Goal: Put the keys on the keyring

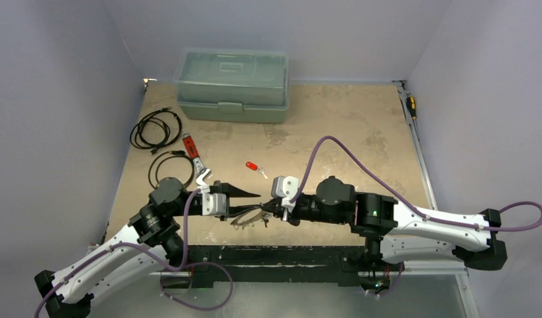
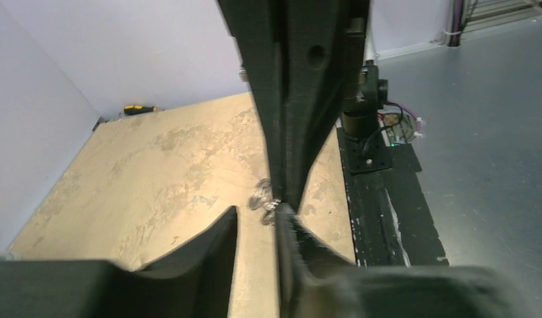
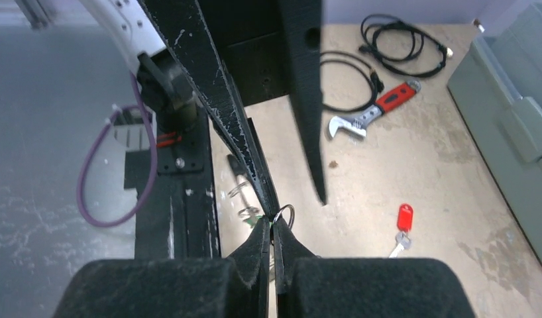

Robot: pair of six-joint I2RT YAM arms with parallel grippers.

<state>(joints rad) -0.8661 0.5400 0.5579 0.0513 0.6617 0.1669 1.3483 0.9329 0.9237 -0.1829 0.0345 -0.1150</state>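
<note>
Tabletop (image 1: 334, 126): tan board, scuffed in pale blotches, boxed by lilac-grey walls (image 1: 63, 79). Grey-green toolbox (image 1: 232, 85) stands at the back wall; black cables (image 1: 156, 129) and red-handled wrench (image 1: 193, 154) lie on the left. Keyring (image 1: 247, 218) hangs in the air from the right arm's fingertips. Red-headed key (image 1: 252, 165) lies apart, mid-table. Left gripper (image 2: 256, 213): fingers spread. Right gripper (image 3: 271, 224): fingers pressed together on a thin wire loop (image 3: 286, 213).

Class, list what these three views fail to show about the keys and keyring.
Top external: the keyring is too small to tell what hangs on it.
Left wrist: the keys are blurred, partly behind the right gripper.
Right wrist: that gripper's shut fingers hide what they pinch.
</note>
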